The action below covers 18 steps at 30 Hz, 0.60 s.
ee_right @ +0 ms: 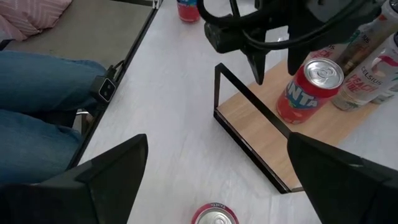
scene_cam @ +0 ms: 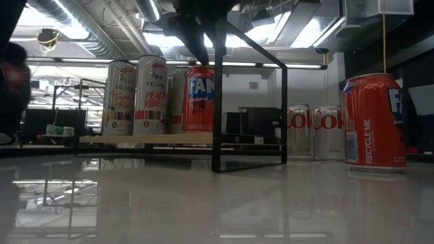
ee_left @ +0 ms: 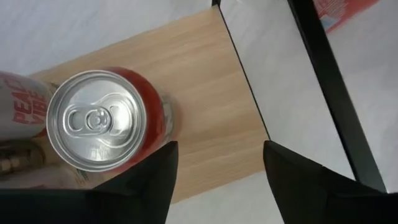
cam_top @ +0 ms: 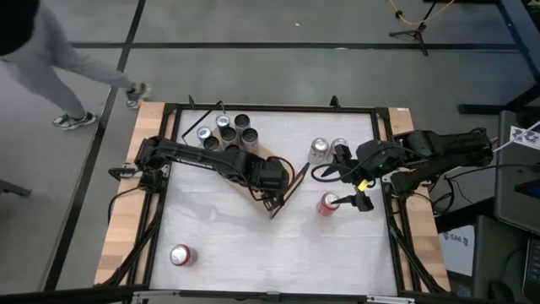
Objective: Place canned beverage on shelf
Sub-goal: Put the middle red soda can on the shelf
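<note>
1. One red can (ee_right: 309, 89) stands upright on the shelf (ee_left: 211, 93), long axis vertical, at the open end of the row and touching its neighbour (scene_cam: 150, 95). That is the beverage in play.
2. Left end effector (ee_right: 273, 71) hangs just beside that can, fingers over the open end of the board. They look spread and apart from the can's sides, so nothing is pinched; the can appears to be bearing on the board alone.
3. Right end effector (cam_top: 359, 201) waits at about 3 o'clock on the bench (cam_top: 253, 245), fingers spread wide and holding nothing, just beside another red can (cam_top: 329, 203) standing on the bench.
4. Which arm is nearer the shelf? Clearly the left. By this judgement its next move is to close its fingers, clear of the black frame bar (scene_cam: 283, 112) alongside.
5. Shelf contents: the red can plus a cluster of tall cans toward 11 o'clock. One more can (cam_top: 180, 255) sits at 7 o'clock.
</note>
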Tool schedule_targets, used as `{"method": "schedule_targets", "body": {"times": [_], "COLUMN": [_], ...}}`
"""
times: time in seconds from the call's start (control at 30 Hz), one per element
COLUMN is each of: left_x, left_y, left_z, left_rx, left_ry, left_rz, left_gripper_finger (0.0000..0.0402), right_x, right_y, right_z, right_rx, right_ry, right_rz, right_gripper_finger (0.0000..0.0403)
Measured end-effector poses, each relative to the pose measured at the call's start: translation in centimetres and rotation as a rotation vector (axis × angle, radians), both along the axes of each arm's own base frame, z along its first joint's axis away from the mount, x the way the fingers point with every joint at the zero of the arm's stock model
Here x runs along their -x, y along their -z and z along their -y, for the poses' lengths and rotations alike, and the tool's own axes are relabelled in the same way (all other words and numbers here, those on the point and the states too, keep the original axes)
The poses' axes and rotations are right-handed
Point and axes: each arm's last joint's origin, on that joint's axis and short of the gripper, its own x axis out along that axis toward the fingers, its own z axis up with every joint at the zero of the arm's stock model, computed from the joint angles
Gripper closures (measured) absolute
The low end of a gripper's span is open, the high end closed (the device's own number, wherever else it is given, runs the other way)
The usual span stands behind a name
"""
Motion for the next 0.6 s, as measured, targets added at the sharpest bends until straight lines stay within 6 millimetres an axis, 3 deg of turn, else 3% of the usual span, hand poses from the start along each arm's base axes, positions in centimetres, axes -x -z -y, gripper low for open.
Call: {"method": "schedule_targets", "body": {"times": [0.6], "left_x": [-0.5], "left_y": [0.8], "left_z": [-3.0], "left_rx": [-0.031], "left_ry": [-0.052], "left_rz": [-0.041], "left_gripper_finger": [0.0232], "right_x": [0.0], "right_y": [0.0], "right_z": [0.0], "right_rx": [0.000], "right_ry": [0.000], "right_rz": [0.000], "right_gripper_finger": [0.0024]}}
